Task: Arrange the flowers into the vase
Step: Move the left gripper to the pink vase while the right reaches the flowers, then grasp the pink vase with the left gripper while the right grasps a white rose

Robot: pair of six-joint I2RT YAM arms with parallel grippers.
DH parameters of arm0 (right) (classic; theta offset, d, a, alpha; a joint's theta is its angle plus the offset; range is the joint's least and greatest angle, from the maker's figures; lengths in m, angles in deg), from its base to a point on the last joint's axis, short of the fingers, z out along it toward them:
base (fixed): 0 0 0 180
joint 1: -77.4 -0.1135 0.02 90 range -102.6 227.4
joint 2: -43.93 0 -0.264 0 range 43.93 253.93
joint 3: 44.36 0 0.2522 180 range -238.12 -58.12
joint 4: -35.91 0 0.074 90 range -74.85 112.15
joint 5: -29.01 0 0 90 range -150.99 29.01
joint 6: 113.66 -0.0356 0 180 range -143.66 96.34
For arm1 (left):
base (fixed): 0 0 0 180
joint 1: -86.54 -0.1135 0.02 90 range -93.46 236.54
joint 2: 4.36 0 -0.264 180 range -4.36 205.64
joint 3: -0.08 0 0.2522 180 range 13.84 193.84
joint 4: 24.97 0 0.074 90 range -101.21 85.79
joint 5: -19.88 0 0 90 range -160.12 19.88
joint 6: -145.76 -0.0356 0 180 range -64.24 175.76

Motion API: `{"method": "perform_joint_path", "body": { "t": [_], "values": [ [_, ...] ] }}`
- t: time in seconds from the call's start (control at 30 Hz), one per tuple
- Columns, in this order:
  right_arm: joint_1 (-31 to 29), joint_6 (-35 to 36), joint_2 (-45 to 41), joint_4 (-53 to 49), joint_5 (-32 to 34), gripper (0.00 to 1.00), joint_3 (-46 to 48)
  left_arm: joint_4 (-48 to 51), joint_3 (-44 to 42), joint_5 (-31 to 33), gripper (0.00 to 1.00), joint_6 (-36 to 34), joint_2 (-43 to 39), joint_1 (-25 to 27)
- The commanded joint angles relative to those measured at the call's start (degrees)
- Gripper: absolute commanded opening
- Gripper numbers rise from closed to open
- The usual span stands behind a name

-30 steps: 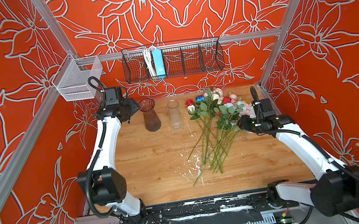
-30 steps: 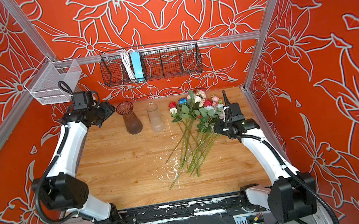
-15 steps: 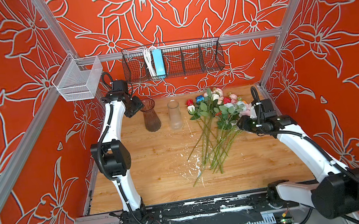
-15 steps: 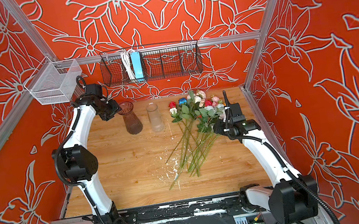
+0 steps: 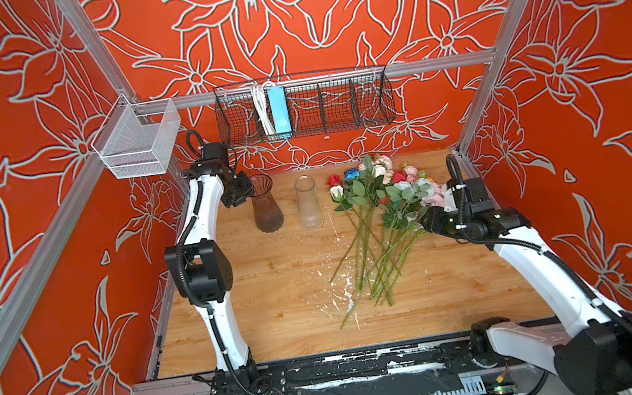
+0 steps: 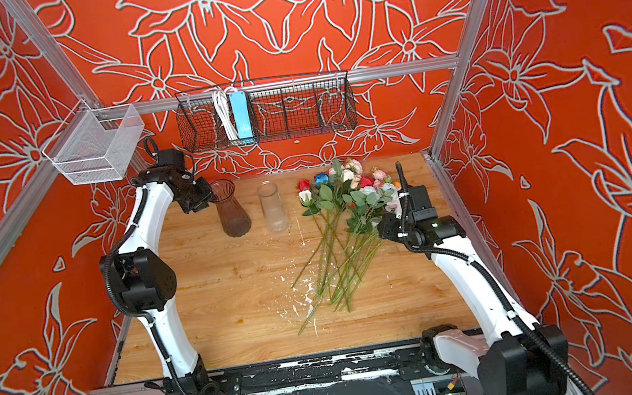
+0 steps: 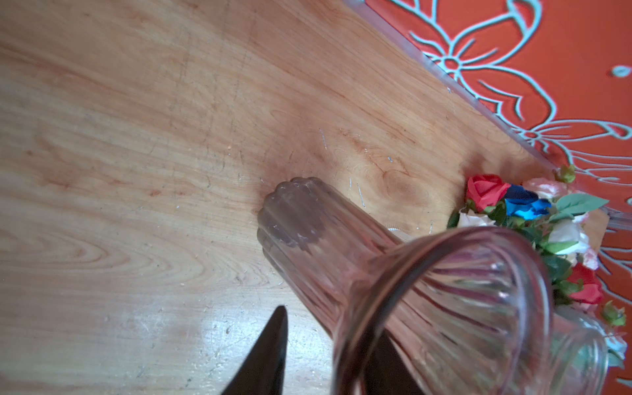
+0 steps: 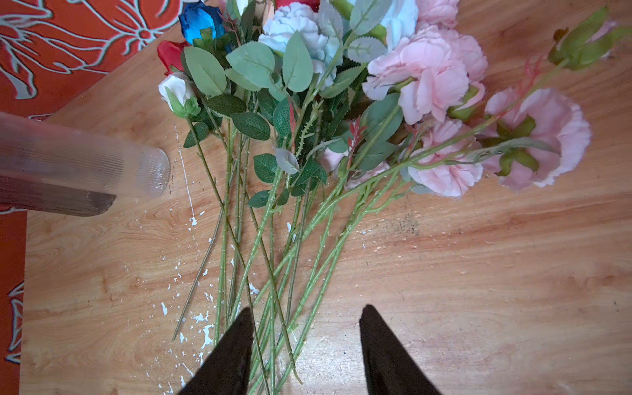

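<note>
— Left pincer [image 5: 242, 190]: swung in from the wall side, now at the neck of the brown vase [image 5: 265, 207]; narrower than a second ago, yet open, not clamped on the glass.
— Means what for the task?
— Probably steadies that vase ahead of loading stems. Flowers [image 5: 375, 215] all flat on the tabletop [image 5: 278, 296], right of the clear vase [image 5: 307, 204]; none placed.
— And the right pincer [image 8: 306, 309]?
— Open, unmoved, poised over the green stems.
— Visible from the left wrist only?
— Gap between one finger [image 7: 270, 345] and the ribbed glass. Hidden in both top views; shown there instead: both vases upright.
</note>
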Motion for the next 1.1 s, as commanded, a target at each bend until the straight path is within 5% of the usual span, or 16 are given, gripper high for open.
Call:
{"method": "perform_joint_path", "body": {
  "t": [0.0,0.3,0.67,0.87,1.07],
  "values": [
    [-0.44,0.36,-1.81,-1.48,0.99,0.52,0.44,1.74,-1.33,-0.51,0.27,-1.46,-2.51,0.04],
    [-0.44,0.28,-4.65,-2.12,1.03,0.52,0.82,3.23,-3.50,-3.22,0.01,-2.09,-4.86,-0.12],
    [-0.77,-5.95,-0.41,9.22,-1.53,0.52,4.65,-0.69,-22.10,-13.31,0.00,-0.10,-22.68,1.05],
    [-1.49,-9.29,9.27,17.19,-8.54,0.53,5.11,-1.93,-33.94,-12.48,0.00,1.84,-33.49,8.07],
    [-4.02,-13.17,19.96,25.35,-12.09,0.53,5.45,-3.81,-38.05,-9.37,0.00,6.36,-35.50,18.20]
  ]
}}
